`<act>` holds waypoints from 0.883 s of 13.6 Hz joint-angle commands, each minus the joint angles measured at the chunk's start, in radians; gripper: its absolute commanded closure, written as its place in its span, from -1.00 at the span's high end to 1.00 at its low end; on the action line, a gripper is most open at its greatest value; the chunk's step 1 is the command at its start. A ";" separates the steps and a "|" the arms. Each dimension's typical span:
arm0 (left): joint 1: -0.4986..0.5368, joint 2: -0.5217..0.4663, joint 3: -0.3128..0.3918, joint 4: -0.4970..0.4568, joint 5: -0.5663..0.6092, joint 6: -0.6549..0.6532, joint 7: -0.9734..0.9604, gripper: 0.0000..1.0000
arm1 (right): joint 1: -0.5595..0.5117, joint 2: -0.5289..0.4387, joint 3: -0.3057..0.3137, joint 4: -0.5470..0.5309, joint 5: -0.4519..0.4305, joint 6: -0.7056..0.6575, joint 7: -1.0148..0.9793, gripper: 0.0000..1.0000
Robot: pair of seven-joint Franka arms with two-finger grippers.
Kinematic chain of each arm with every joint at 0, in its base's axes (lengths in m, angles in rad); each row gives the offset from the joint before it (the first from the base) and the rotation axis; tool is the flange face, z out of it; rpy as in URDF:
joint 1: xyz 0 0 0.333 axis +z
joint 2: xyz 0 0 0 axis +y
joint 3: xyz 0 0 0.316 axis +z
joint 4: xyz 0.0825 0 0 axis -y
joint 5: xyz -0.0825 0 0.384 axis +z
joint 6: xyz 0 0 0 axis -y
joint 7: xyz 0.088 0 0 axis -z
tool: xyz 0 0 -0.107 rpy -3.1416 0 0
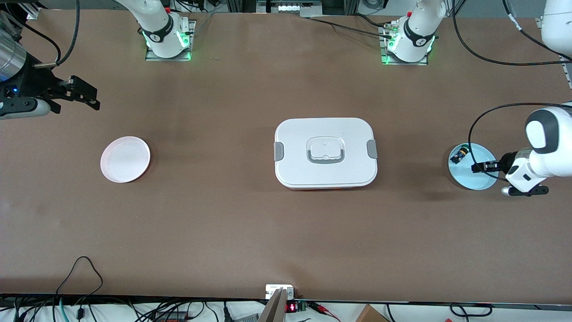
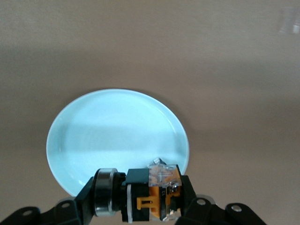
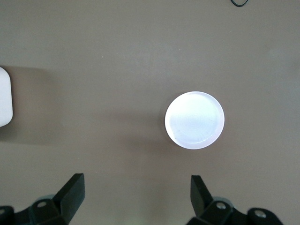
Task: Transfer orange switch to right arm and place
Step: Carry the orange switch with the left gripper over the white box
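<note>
Switch [image 2: 140,197] sits between the left hand's [image 1: 480,167] fingers [image 2: 86,199], which press on both its ends, over the blue plate [image 1: 480,181] at the left arm's end of the bench [image 1: 223,223]. The right hand [image 1: 87,96] waits wide open and empty over its own end.

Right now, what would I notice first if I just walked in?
The big white box with a lid sits in the middle of the table. The left pincer grips a little orange-and-black switch over the blue plate at its end. The right pincer waits open over the table at the pink plate's end.
</note>
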 commanded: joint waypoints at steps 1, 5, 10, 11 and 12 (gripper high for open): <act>0.002 0.002 -0.025 0.111 -0.099 -0.182 0.029 -0.11 | -0.006 0.004 0.003 0.019 0.002 -0.015 0.004 1.00; 0.010 -0.022 -0.126 0.143 -0.261 -0.265 0.040 -0.24 | -0.007 0.004 0.003 0.017 0.001 -0.018 0.004 1.00; 0.013 -0.070 -0.324 0.149 -0.321 -0.265 0.092 -0.30 | -0.007 0.006 0.003 0.019 0.001 -0.006 -0.004 1.00; 0.015 -0.074 -0.367 0.149 -0.324 -0.265 0.119 -0.35 | -0.007 0.006 0.003 0.019 0.001 -0.006 -0.005 1.00; 0.016 -0.074 -0.409 0.149 -0.339 -0.265 0.162 -0.35 | -0.007 0.006 0.003 0.019 0.002 -0.006 -0.001 1.00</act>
